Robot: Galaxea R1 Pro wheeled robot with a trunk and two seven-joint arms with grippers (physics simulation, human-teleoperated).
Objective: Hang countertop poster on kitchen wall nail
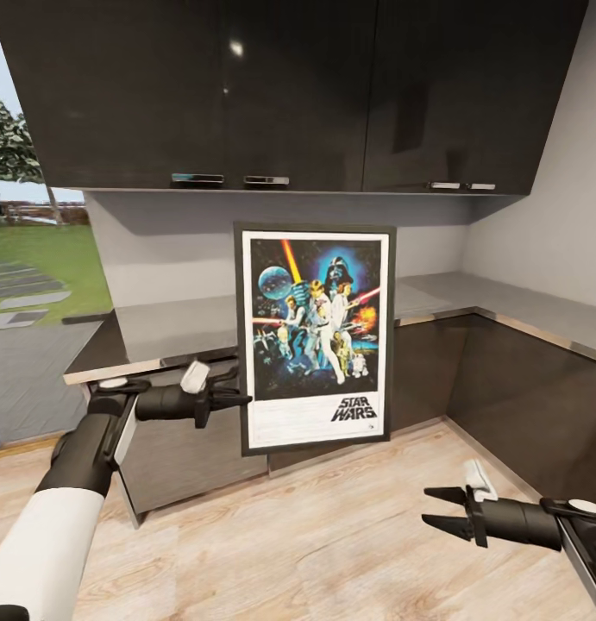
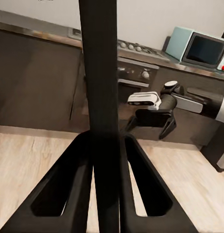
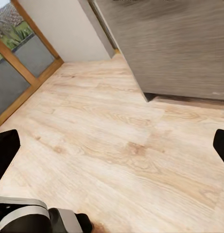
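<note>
Jaws of left gripper clamp poster; stove behind.

The long L-shaped kitchen countertop, a thin shiny grey steel worktop, runs along the pale-grey back wall and turns at the far right corner to follow the right-hand wall. It sits on dark brown-black base cabinets, and its front edge shows as a thin bright strip. Where the top is visible in the head view, its surface is bare. The base cabinets stand on a light wood-plank floor, whose pale boards reach up to the cabinet fronts. In the left wrist view, another stretch of grey worktop carries a pale mint-green box-shaped microwave oven standing near its far end, with a gas hob set into the top beside it.
</note>
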